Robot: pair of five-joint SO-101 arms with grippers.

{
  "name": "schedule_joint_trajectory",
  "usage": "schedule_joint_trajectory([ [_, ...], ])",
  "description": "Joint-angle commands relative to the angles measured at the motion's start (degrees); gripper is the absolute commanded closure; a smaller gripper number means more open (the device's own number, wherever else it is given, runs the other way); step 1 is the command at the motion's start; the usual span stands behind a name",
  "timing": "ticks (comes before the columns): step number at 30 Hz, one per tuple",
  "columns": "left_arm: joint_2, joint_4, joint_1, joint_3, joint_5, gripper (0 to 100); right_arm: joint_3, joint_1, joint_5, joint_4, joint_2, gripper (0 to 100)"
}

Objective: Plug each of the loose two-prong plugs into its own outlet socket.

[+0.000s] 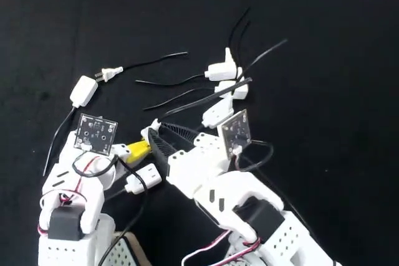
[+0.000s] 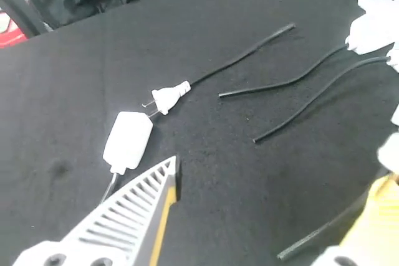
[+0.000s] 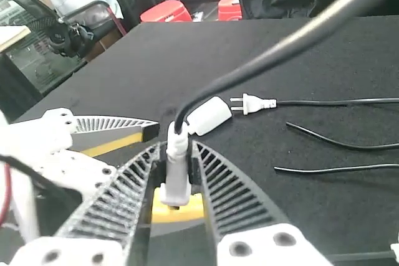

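The right hand (image 3: 177,151) is closed on a white plug (image 3: 176,175) with a thick black cord (image 3: 274,48) arching up out of its top. The slatted fingers (image 3: 224,185) press its two sides, and a yellow piece sits just below it. In the high view this held plug (image 1: 152,130) is near the middle of the table (image 1: 330,154), just right of the left arm.

The left hand (image 2: 278,175) is spread wide and grips nothing. One white ribbed finger (image 2: 134,210) and one yellow-edged finger stand well apart over the black cloth.

At the far left lies a loose two-prong plug (image 1: 108,74), small and white, on a thin black cord. Its two metal prongs point at a rounded white outlet socket (image 1: 83,90) just beside it. Whether they touch cannot be told.

Right of centre, farther back, a cluster of white plugs and sockets (image 1: 224,71) lies tangled with black cords. Another white connector (image 1: 143,179) lies near the left arm's base.
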Motion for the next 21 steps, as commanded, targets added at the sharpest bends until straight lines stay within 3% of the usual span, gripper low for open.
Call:
schedule_joint_trajectory([
  [1,-0.4,1.3,2.9,-5.8,2.1,55,-1.5,-0.8,-0.7,2.5,-0.2,98.7],
  [21,-0.4,0.8,-0.6,-5.8,1.9,55,-7.5,-4.2,-0.1,14.9,-0.2,98.7],
])
